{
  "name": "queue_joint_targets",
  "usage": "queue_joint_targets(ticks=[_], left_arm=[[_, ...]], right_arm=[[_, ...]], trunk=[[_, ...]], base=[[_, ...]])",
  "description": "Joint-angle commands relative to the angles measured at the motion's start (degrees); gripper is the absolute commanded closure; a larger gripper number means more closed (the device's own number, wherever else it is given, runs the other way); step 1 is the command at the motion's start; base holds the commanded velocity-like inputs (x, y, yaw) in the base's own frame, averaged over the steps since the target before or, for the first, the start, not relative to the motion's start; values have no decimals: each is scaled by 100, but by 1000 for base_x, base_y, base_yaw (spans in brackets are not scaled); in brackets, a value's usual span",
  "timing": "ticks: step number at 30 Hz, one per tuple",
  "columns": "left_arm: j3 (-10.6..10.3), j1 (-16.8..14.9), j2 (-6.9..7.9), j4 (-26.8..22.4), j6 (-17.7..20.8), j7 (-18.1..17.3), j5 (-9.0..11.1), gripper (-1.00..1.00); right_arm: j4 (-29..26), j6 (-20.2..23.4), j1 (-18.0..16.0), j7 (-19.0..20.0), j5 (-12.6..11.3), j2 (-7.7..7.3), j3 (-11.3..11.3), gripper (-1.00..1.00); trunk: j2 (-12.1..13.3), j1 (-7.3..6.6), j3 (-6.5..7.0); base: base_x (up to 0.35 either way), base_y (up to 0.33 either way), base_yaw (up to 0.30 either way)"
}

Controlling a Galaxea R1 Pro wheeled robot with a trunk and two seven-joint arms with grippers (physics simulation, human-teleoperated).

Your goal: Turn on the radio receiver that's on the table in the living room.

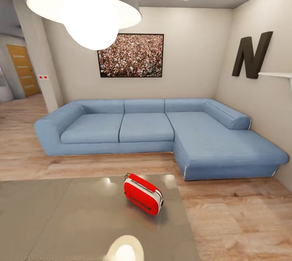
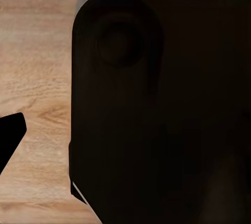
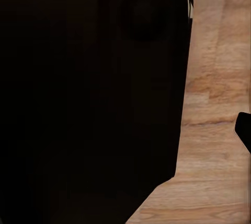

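A red radio receiver (image 1: 143,193) with a white middle band lay tipped on its side on the glossy grey table (image 1: 61,220) in the living room, its thin handle facing the camera and its long body angled across the tabletop. It sat toward the table's far right corner, well apart from the near edge, with the reflection of a ceiling light shining on the surface just beyond it. A second, larger reflection glowed at the table's near edge.

Behind the table, across a strip of light wood plank floor (image 1: 239,220), stood a blue L-shaped sofa (image 1: 162,131), its chaise section reaching forward along the right-hand wall. A framed picture of a crowd (image 1: 131,55) hung on the beige wall above the sofa's back. A large dark letter N (image 1: 251,55) was mounted on the right wall beside a white shelf (image 1: 278,75). A white pendant lamp (image 1: 83,1) hung close to the head camera at upper left, and a wooden door (image 1: 23,70) stood down a passage at far left.

Both wrist cameras looked down past dark, shadowed robot bodywork at the plank floor. Whether either gripper was wide or narrow could not be told from these views.
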Motion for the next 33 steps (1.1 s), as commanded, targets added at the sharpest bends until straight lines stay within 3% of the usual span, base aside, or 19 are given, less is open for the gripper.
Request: queue_joint_targets(ticks=[1,7,19,33], left_arm=[[0,0,0,0,1,0,0,-100],[2,0,3,0,0,0,0,-100],[5,0,11,0,0,0,0,-100],[-1,0,1,0,8,-4,0,-100]], right_arm=[[0,0,1,0,0,-2,0,-100],[0,0,0,0,0,1,0,-100],[0,0,0,0,0,-1,0,-100],[0,0,0,0,-8,-5,-14,-100]], trunk=[[0,0,0],[0,0,0],[0,0,0],[0,0,0]], base=[[0,0,83],[63,0,26],[270,0,1],[18,0,0]])
